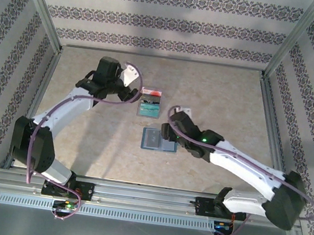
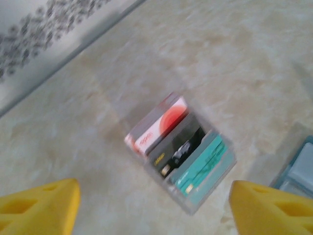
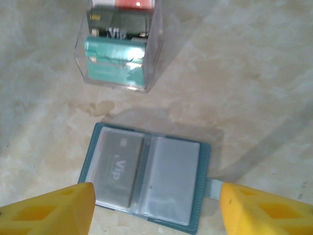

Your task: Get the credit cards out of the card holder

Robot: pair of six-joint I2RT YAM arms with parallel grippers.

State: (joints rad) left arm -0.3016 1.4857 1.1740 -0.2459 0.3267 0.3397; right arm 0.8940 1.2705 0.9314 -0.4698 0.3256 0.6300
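Left gripper (image 2: pixel 154 201) hovers just left of the clear box (image 3: pixel 152 49), yellow fingers (image 2: pixel 44 203) spread wide, nothing between them. In that box, three credit cards (image 2: pixel 181 142) overlap: red-and-white farthest, dark in the middle, teal nearest. Just near of the box, mid-table (image 1: pixel 223 103), the card holder (image 3: pixel 173 183) lies open and flat, a grey card (image 3: pixel 117 166) in its left pocket. Right gripper (image 3: pixel 156 205) hangs over the holder's far edge, jaws well apart, gripping nothing.
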